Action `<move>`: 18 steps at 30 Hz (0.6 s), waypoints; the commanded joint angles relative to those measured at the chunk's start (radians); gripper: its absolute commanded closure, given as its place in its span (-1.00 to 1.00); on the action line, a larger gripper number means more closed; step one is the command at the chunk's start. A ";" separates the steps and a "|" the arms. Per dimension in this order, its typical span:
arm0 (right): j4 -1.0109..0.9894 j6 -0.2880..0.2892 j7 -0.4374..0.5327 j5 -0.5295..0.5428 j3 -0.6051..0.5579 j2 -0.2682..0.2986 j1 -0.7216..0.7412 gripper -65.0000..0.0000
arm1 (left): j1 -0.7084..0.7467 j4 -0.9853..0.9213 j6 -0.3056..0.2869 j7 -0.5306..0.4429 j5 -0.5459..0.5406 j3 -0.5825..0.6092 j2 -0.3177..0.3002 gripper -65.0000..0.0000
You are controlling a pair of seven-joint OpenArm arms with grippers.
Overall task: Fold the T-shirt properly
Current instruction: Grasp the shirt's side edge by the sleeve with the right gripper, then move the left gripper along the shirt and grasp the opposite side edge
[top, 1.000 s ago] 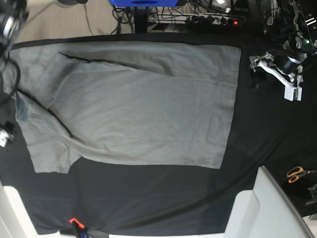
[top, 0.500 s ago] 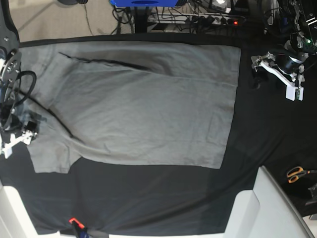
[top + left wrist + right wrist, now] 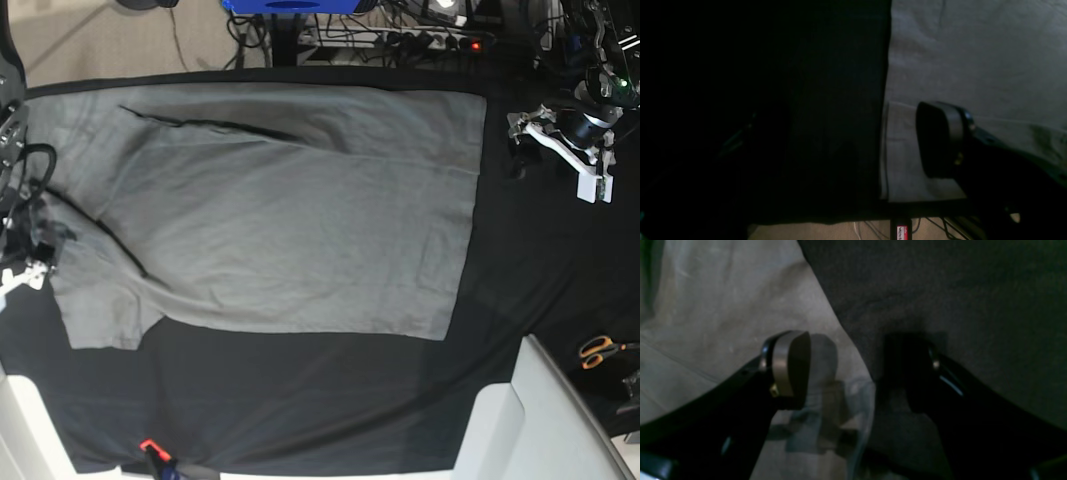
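Observation:
The grey T-shirt (image 3: 290, 220) lies spread flat on the black table cloth (image 3: 300, 400), with a sleeve (image 3: 100, 315) at the lower left and a folded-over band along the far edge. My right gripper (image 3: 40, 245) hovers at the shirt's left edge. In the right wrist view it (image 3: 853, 373) is open, one finger over the T-shirt (image 3: 723, 306), the other over black cloth. My left gripper (image 3: 518, 152) hangs off the shirt's right hem, open. In the left wrist view one of its fingers (image 3: 938, 140) shows over the hem corner (image 3: 903, 160), and the other is lost in the dark.
Orange-handled scissors (image 3: 600, 350) lie at the right edge. A white panel (image 3: 540, 420) juts in at the bottom right. An orange clamp (image 3: 150, 447) grips the cloth's near edge. Cables and a power strip (image 3: 430, 38) run behind the table.
My right arm came in from the left edge onto the shirt's left side, then drew back slightly left and went down. The left gripper barely shifted. The shirt lies as before.

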 commanded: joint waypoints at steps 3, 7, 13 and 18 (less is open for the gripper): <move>0.011 0.006 0.017 0.006 -0.018 0.000 0.028 -0.24 | 0.000 0.015 -0.001 -0.016 -0.017 -0.008 -0.017 -0.76; 0.011 0.000 0.020 0.008 -0.096 -0.016 0.031 -0.24 | 0.000 0.015 -0.001 -0.016 -0.017 -0.008 -0.027 -0.76; 0.011 0.000 0.023 0.008 -0.105 -0.023 0.032 -0.14 | 0.003 0.015 -0.001 -0.016 -0.017 -0.008 -0.028 -0.76; 0.011 0.000 0.023 0.008 -0.110 -0.023 0.032 0.44 | 0.000 0.015 -0.001 -0.016 -0.017 -0.008 -0.028 -0.76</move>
